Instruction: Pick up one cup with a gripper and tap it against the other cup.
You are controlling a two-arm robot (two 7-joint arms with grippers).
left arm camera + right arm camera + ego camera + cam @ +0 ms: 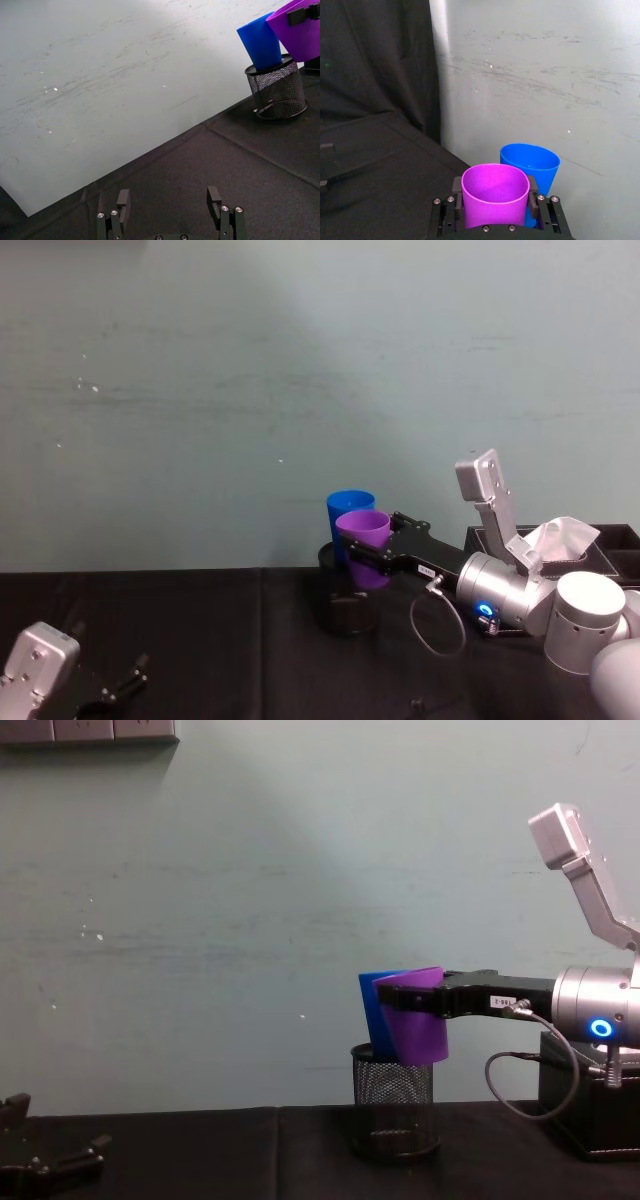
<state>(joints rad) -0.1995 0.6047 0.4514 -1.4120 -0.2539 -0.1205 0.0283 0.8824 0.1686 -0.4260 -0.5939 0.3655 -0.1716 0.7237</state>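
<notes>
Black table [200, 640], pale wall behind. Right gripper [415, 1003] clamps the purple cup [420, 1030], held aloft right at the blue cup [372, 1010], which leans in a mesh holder [392, 1115] near the table's far edge. Looks like the tap step; can't tell whether they touch. Next move likely a short, gentle nudge. Left gripper [169, 200] idle, fingers spread, near-left corner.

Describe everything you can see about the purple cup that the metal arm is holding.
The purple cup is a plain, smooth, tapered tumbler, plastic by its look, open-topped and empty. The right gripper clamps its sides just under the rim, holding it in the air, tilted, its base near the rim of the black mesh holder. It sits close against the blue cup standing in that holder; contact cannot be confirmed.
</notes>
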